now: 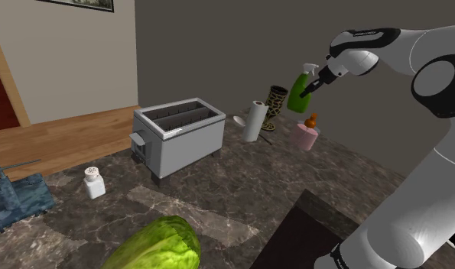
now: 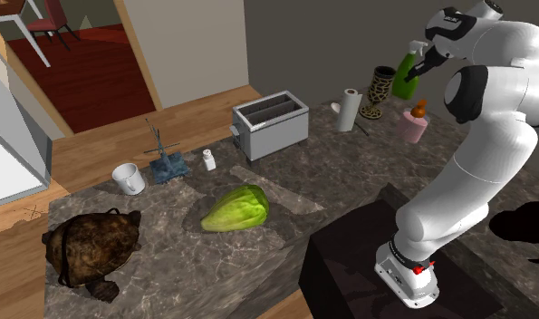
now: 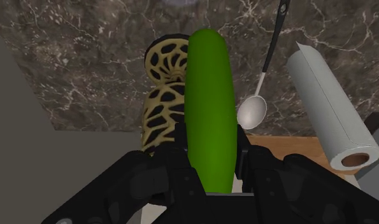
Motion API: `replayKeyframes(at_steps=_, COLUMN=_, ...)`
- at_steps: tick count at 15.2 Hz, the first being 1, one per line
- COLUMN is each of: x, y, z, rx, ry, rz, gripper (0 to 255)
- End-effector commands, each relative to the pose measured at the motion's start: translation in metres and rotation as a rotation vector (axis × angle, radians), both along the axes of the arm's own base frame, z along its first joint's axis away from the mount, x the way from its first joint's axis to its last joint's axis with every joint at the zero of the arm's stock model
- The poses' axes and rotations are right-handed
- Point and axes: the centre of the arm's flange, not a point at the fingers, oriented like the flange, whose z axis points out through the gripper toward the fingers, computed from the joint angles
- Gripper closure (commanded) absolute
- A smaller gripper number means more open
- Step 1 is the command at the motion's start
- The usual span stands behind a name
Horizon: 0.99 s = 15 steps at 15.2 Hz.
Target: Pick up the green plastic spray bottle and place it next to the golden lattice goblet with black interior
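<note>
My black gripper [image 1: 310, 86] is shut on the green spray bottle [image 1: 298, 95], holding it by its upper part and clear of the dark marble counter [image 1: 241, 191]. In the wrist view the bottle [image 3: 210, 95] runs out from between the two fingers [image 3: 180, 151], which clasp it on both sides. The golden lattice goblet [image 1: 277, 105] stands upright on the counter just to the shoulder view's left of the bottle. In the wrist view the goblet [image 3: 160, 95] lies directly beside the bottle and is partly hidden by it. The second exterior view shows the bottle [image 2: 404, 80] right by the goblet [image 2: 380, 91].
A paper towel roll [image 1: 255, 120] and a spoon [image 3: 251, 112] sit on the goblet's other side. A pink dispenser [image 1: 305, 134] stands in front of the bottle. Further along are a grey toaster [image 1: 180, 134], a white shaker [image 1: 94, 183] and a lettuce [image 1: 158, 244]. The wall stands close behind the goblet.
</note>
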Motion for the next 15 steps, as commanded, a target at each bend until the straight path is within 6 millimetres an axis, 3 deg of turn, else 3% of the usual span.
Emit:
replayKeyframes(at_steps=1, x=0.000, y=-0.001, z=-0.010, rx=0.000, ry=-0.001, rz=0.000, gripper=255)
replayKeyframes(at_steps=15, x=0.000, y=-0.001, z=-0.084, rx=0.000, ry=-0.001, rz=0.000, gripper=255)
